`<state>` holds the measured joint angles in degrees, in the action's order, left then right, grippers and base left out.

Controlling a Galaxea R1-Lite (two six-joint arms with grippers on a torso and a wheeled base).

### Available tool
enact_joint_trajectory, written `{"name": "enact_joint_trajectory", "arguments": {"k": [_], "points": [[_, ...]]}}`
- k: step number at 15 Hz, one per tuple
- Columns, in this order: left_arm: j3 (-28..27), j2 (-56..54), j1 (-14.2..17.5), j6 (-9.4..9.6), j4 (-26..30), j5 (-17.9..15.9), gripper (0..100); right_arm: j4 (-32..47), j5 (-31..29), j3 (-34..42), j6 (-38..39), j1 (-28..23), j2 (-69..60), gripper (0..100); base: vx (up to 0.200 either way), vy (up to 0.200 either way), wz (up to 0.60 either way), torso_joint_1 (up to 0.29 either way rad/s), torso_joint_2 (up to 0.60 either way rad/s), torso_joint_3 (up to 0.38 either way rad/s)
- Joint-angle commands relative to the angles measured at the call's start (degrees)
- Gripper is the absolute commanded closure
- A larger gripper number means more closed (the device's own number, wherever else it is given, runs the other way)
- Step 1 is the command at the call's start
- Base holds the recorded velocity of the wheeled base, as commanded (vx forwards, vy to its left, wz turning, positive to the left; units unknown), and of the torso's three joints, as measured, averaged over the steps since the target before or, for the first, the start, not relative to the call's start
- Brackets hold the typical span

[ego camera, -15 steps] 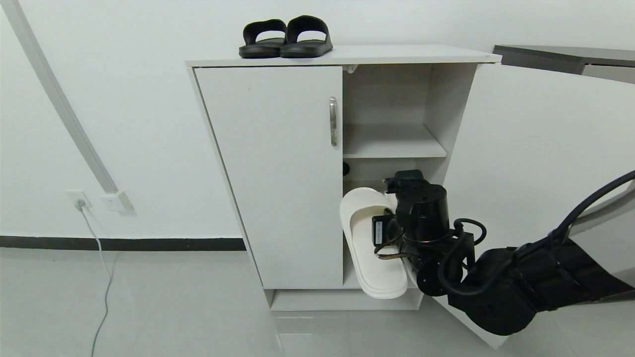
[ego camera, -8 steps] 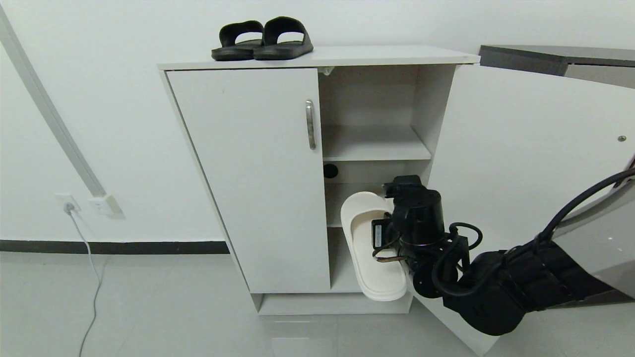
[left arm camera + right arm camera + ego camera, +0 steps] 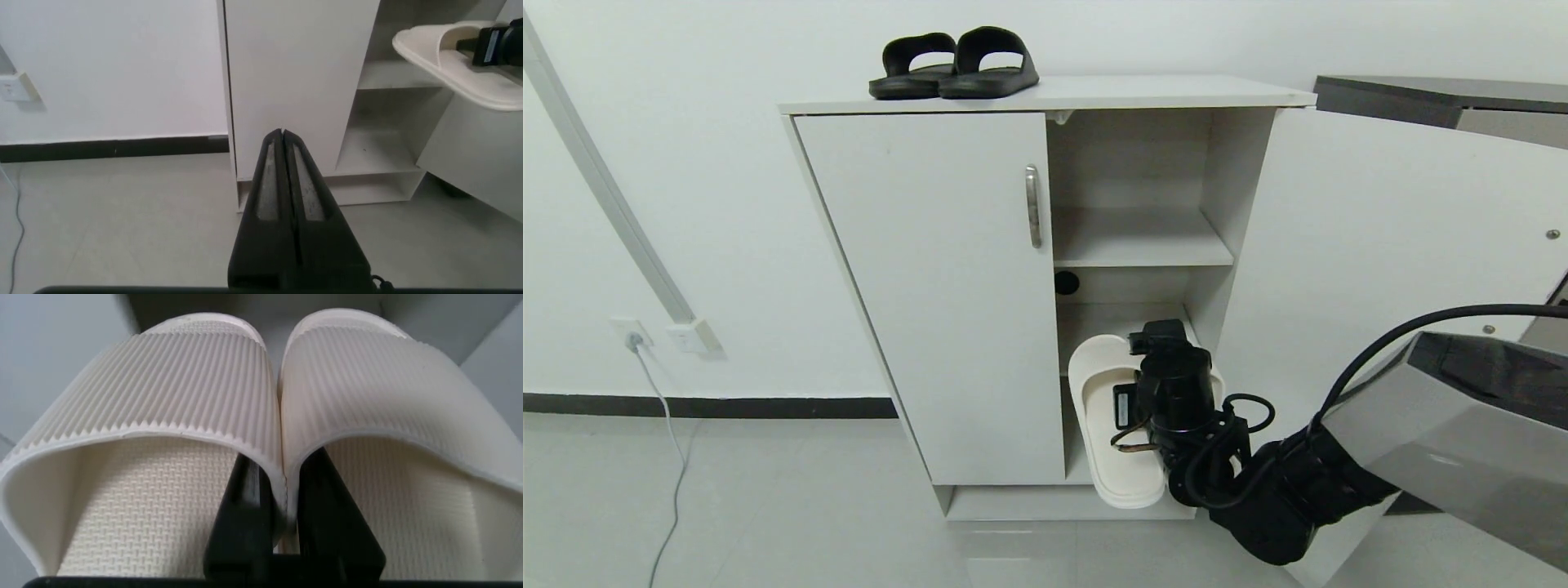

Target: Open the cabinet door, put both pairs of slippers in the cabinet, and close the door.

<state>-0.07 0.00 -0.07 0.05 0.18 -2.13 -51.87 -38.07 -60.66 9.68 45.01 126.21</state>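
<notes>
A tall white laminate cabinet (image 3: 1160,90) with flat, square-edged panels stands against the wall on a glossy pale grey tile floor (image 3: 768,506). The cabinet's left door (image 3: 931,294) is closed and carries a slim upright brushed-metal handle (image 3: 1032,206). Its right door (image 3: 1372,245) is swung wide open, baring plain white shelves (image 3: 1135,241) inside.

On the cabinet's top, toward its left end, a pair of black moulded rubber slide slippers (image 3: 990,84) sits side by side, with smooth broad straps and toes toward the wall.

The second pair, cream-white foam slide slippers (image 3: 1094,441), is held in front of the cabinet's open right half, level with its lower shelves. Their straps (image 3: 188,384) are finely ribbed in straight ridges, and the footbeds beneath show a small raised grain. The edges are thick and rounded. The toes point into the cabinet (whether they have crossed its front edge cannot be told). The right gripper (image 3: 282,478) carries them. Its matte black jaws pinch the two inner strap walls where the slippers touch.

The left gripper (image 3: 283,143) hangs above the floor in front of the cabinet's closed door, apart from it. Its long, flat-faced black jaws are pressed together with nothing between them
</notes>
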Motion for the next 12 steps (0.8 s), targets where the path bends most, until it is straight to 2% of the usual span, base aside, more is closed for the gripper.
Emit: {"name": "enact_joint_trajectory", "arguments": {"k": [1,6,12], "points": [[-0.01,0.09,-0.01,-0.05,-0.01,0.02,100,0.02,0.1,-0.95,0.43,0.17,2.02,100,0.0,0.0,0.0,0.0,0.0,0.0],[-0.01,0.09,-0.01,0.04,-0.01,0.02,100,0.1,-0.16,-2.09,1.22,-0.62,4.22,100,0.0,0.0,0.0,0.0,0.0,0.0],[0.07,0.09,-0.01,0.13,-0.01,0.02,100,-0.07,-0.16,-2.71,1.22,-1.94,5.45,100,0.0,0.0,0.0,0.004,0.0,-0.169]]}}
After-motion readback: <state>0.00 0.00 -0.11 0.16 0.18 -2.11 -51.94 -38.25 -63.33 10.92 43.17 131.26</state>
